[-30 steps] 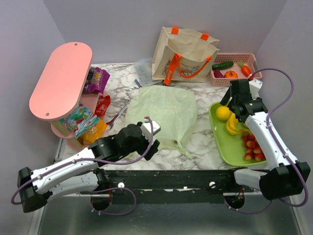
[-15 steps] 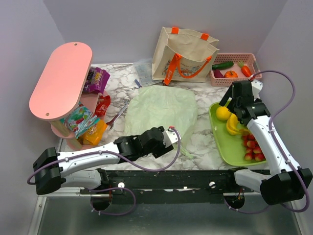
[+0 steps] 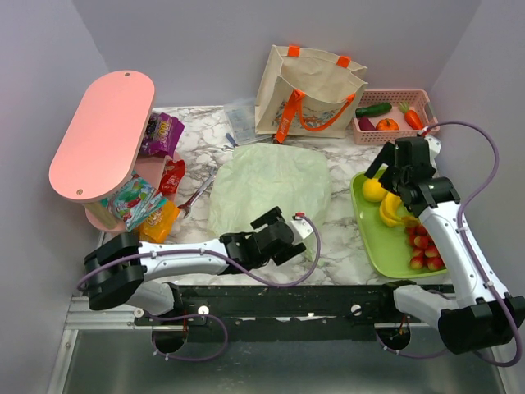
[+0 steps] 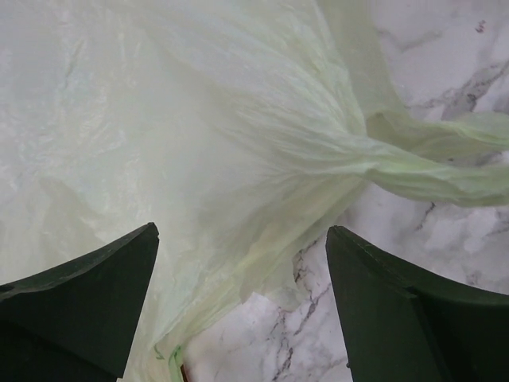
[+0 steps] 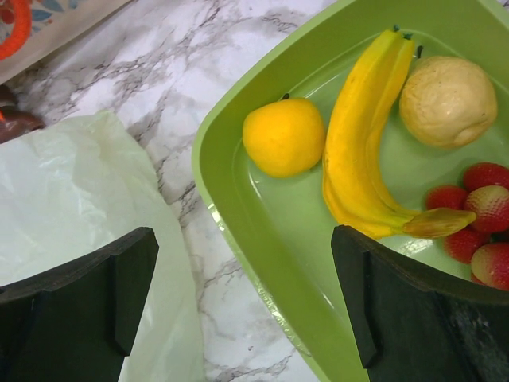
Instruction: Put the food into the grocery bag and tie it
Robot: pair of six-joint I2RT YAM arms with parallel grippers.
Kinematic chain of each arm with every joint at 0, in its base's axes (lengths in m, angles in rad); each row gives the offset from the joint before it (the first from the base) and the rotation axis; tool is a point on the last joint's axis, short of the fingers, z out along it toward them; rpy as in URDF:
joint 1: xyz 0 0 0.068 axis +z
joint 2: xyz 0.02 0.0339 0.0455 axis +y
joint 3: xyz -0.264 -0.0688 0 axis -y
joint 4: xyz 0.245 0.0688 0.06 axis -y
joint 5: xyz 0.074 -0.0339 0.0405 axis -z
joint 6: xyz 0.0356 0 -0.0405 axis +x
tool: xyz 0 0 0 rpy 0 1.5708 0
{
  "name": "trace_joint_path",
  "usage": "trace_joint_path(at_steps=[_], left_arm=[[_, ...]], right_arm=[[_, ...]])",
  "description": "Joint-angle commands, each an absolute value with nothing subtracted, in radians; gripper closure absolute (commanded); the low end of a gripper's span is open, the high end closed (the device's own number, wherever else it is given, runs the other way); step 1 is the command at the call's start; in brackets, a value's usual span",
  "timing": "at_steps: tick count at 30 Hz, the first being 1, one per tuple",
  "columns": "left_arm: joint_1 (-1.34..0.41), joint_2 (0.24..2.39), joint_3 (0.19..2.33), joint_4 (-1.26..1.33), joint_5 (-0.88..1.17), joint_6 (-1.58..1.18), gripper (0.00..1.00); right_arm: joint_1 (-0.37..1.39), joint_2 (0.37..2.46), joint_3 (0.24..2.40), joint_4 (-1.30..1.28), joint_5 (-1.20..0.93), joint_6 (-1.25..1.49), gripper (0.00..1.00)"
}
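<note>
**Q:** How does the left arm sit?

**A:** It lies low along the near edge of the bench [image 3: 340, 223], stretched from its base at the near left corner towards the middle. The left gripper [image 4: 241, 239] faces the near right corner of the bag [image 3: 271, 185]. Its jaws are spread wide, with crinkled film showing between them. Nothing is pinched, and whether the tips touch the film cannot be told.

**Q:** Where does the bag lie?

**A:** It lies flat at mid-bench and is pale green. One twisted handle [image 4: 429, 171] trails right over the marble, towards the tray [image 5: 286, 231].

**Q:** And the right arm?

**A:** It rises from the near right corner and reaches along the right edge, with its wrist bent down over the tray's far left corner. The right gripper [image 5: 242, 239] hangs above the tray rim, beside the bag's edge. Its jaws are fully apart and hold nothing.

**Q:** Where is the food?

**A:** The fruit is in the tray, at the right edge of the bench. The citrus [image 5: 284, 137] lies just beside the banana [image 5: 358, 151], and a pale fruit [image 5: 448, 101] touches the banana's other side. The strawberries [image 5: 477, 207] cluster near the banana's stem end.
</note>
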State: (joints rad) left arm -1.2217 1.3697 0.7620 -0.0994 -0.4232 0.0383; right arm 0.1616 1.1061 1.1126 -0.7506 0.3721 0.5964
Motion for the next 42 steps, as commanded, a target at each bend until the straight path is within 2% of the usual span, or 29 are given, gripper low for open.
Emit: trace_joint_path(at_steps=[1, 7, 8, 10, 12, 14, 16, 18, 26, 31, 34, 42], left_arm=[[-1.226, 1.437, 0.753, 0.039, -0.61, 0.046, 0.13], [-1.197, 1.564, 0.787, 0.03, -0.623, 0.005, 0.15], [-1.191, 1.575, 0.79, 0.026, -0.609, -0.02, 0.2], [-1.172, 1.585, 0.807, 0.006, -0.576, -0.029, 0.38], [-1.155, 1.578, 0.83, -0.024, -0.555, -0.024, 0.6], [-1.149, 1.562, 0.866, -0.069, -0.55, -0.006, 0.77], [-1.149, 1.548, 0.923, -0.127, -0.549, 0.03, 0.91], [-1.146, 1.536, 0.987, -0.196, -0.538, 0.054, 1.0], [-1.059, 1.542, 1.239, -0.483, -0.381, 0.058, 1.0], [-0.954, 1.559, 1.314, -0.546, -0.252, 0.096, 1.0], [-0.884, 1.565, 1.353, -0.564, -0.137, 0.02, 1.0], [-0.854, 1.613, 1.411, -0.61, -0.103, -0.057, 1.0]], right_arm=[[0.155, 1.073, 1.106, -0.77, 0.296, 0.615, 0.0], [0.155, 1.065, 1.104, -0.767, 0.272, 0.615, 0.0], [0.155, 1.065, 1.104, -0.767, 0.268, 0.613, 0.0], [0.155, 1.064, 1.102, -0.765, 0.265, 0.608, 0.0], [0.155, 1.061, 1.101, -0.763, 0.264, 0.602, 0.0], [0.155, 1.06, 1.098, -0.762, 0.265, 0.595, 0.0], [0.155, 1.06, 1.099, -0.761, 0.262, 0.592, 0.0], [0.155, 1.059, 1.1, -0.762, 0.255, 0.591, 0.0], [0.155, 1.045, 1.092, -0.773, 0.261, 0.575, 0.0], [0.155, 1.03, 1.079, -0.785, 0.232, 0.581, 0.0], [0.155, 1.025, 1.07, -0.787, 0.224, 0.586, 0.0], [0.155, 1.045, 1.062, -0.79, 0.229, 0.594, 0.0]])
